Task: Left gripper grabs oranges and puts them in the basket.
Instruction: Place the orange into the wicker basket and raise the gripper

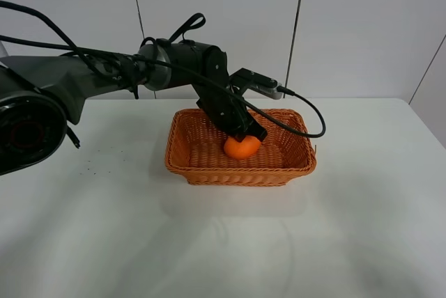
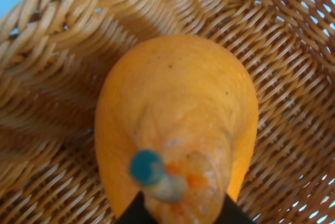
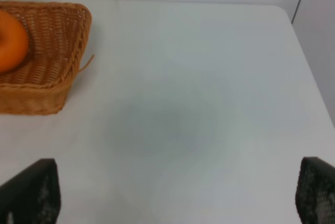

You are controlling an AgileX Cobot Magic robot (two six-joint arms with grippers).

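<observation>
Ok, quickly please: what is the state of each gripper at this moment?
Left gripper: closed on the orange, low inside the basket.
Right gripper: open, holding nothing.

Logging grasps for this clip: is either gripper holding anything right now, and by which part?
The left gripper holds the orange, clamped on either side of its knobbly stem end, inside the basket. The right gripper is open and holds nothing.

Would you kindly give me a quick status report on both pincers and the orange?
Left pincer shut on the orange, down inside the basket. Right pincer open, over the table. No obstruction seen.
</observation>
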